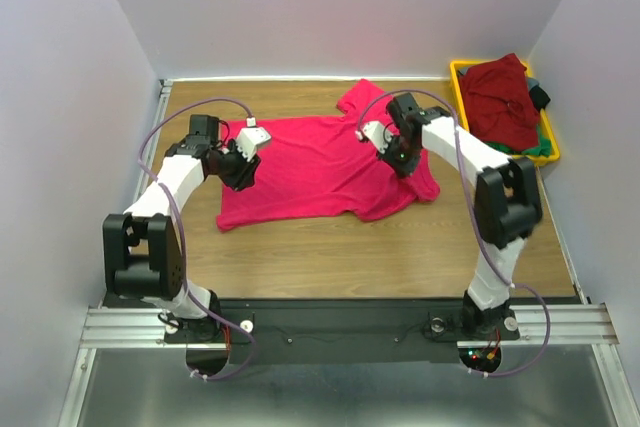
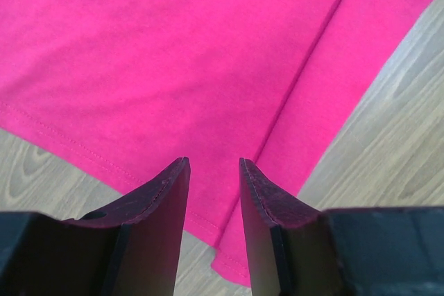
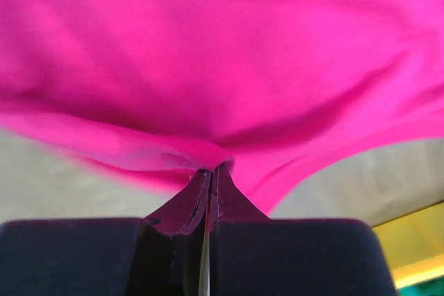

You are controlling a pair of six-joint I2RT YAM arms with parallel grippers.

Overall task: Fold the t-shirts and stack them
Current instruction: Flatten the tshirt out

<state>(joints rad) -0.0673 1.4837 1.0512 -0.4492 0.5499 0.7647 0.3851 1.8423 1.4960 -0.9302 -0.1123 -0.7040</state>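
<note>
Crimson shirt (image 1: 310, 172) clamped by the right pincer (image 3: 210, 170) on the table (image 1: 400, 247).
Left pincer (image 2: 214, 163) is held apart over its hem; a yellow bin (image 1: 457, 72) is seen right of the right pincer.

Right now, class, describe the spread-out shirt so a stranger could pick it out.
Look at the wooden table. The crimson t-shirt lies spread across its middle. Unlike the darker maroon shirt heaped in the yellow bin, it is bright pink-red.

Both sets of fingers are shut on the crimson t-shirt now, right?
Only the right fingers are shut on the crimson t-shirt. The left fingers stand open over its hem, gripping nothing, as the left wrist view shows.
</note>
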